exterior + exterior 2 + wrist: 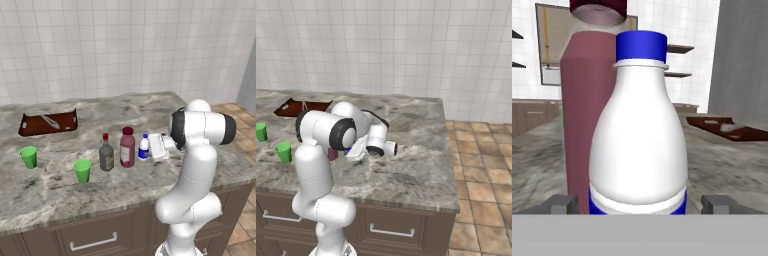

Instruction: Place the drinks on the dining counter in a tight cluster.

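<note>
- Your dining counter [150,107] already carries all three drinks, standing upright in a close row.
- The maroon bottle [127,147] stands in the middle, the red-capped glass bottle [106,153] just beside it.
- The white bottle [144,147] stands on its other side.
- Your gripper [640,204] is spread around the white bottle, not pinching; only backing away looks left.

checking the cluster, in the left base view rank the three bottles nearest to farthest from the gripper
1. Small white bottle with blue cap, right beside the gripper.
2. Taller maroon bottle with maroon cap, middle of the row.
3. Grey-brown glass bottle with red cap, far left end.
</note>
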You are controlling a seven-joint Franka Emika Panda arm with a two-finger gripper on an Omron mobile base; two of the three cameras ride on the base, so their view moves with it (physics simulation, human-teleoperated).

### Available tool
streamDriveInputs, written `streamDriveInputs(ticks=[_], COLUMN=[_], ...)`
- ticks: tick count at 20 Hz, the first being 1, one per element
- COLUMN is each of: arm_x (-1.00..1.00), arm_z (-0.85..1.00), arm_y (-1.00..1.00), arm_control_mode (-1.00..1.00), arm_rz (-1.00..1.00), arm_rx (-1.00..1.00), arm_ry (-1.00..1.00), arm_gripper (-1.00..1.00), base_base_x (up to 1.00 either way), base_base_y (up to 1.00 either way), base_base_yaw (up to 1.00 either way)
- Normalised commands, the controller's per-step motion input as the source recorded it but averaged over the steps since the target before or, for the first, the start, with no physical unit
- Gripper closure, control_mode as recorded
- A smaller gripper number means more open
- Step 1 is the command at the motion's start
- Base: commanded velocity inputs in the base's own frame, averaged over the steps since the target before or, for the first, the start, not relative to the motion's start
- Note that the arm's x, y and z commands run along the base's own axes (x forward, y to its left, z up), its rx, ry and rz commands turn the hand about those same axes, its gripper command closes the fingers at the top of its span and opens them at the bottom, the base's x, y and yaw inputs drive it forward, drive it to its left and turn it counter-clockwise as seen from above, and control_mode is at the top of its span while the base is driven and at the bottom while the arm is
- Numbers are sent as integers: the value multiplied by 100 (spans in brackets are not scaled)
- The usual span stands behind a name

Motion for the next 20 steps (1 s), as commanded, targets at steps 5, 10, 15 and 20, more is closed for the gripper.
streamDriveInputs(ticks=[5,10,15,20], arm_x=[-3,-19,-23,-37], arm_z=[13,39,32,38], arm_y=[-54,-60,-42,-22], arm_control_mode=[-100,-100,-100,-100], arm_rz=[-7,-13,-21,-22], arm_rx=[0,0,-2,-6], arm_ry=[0,1,14,23], arm_gripper=[-100,-100,-100,-100], base_base_x=[0,0,0,0], base_base_y=[0,0,0,0], base_base_yaw=[0,0,0,0])
